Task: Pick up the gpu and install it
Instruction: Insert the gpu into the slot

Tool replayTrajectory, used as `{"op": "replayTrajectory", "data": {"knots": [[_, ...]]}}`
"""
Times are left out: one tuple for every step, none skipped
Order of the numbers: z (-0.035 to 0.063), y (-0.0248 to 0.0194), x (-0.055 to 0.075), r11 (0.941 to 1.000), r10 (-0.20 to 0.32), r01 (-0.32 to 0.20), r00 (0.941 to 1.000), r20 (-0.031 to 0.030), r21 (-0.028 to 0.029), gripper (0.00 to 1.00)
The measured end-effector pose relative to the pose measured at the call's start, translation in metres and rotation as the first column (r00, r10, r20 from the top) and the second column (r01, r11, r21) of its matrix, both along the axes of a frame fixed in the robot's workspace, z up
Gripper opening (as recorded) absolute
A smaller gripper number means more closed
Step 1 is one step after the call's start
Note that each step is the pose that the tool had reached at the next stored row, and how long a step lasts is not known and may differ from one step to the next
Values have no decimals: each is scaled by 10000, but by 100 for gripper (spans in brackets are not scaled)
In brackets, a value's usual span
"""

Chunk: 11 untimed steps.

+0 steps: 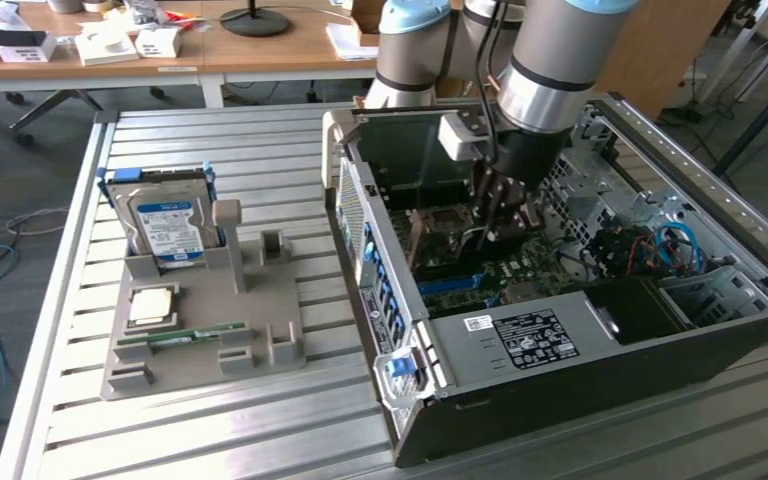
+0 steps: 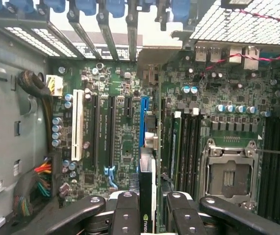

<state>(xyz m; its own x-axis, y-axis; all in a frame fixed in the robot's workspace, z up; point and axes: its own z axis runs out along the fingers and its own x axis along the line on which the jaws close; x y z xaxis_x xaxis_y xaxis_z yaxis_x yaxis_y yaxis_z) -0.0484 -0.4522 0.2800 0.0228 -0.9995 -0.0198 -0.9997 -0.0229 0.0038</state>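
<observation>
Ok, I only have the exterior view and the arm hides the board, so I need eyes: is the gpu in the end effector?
Observer: Yes; the wrist view shows the gpu edge-on between the fingers of the end effector.
Operator: Is it over a slot?
Observer: Its edge runs in line with the blue slot; whether it is seated I cannot tell.
Operator: Other cards nearby?
Observer: None; the black slots beside it stand bare.

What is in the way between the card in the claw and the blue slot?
Nothing that I can see. The claw holds the card edge-on, roughly in line with the long blue slot, and that slot looks bare.
</observation>
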Motion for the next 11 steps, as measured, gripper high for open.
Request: {"op": "replayTrajectory", "data": {"knots": [[-10, 0, -10, 10000, -1, 1, 10000, -1, 0, 26], [-18, 0, -17, 10000, -1, 1, 10000, -1, 0, 26], [-25, 0, -19, 10000, -1, 1, 10000, -1, 1, 26], [-30, 0, -19, 10000, 1, -1, 10000, -1, 0, 26], [-38, 0, -20, 10000, 1, -1, 10000, -1, 0, 26], [-47, 0, -22, 10000, 0, 0, 10000, -1, 1, 26], [-55, 0, -24, 10000, -1, 1, 10000, -1, 0, 26], [-63, 0, -25, 10000, -1, 1, 10000, -1, -1, 26], [-71, 0, -28, 10000, -1, 1, 10000, -1, 0, 26], [-77, 0, -32, 10000, -2, 2, 10000, -1, 0, 26], [-79, 0, -32, 10000, -1, 1, 10000, -2, -2, 26]]}}
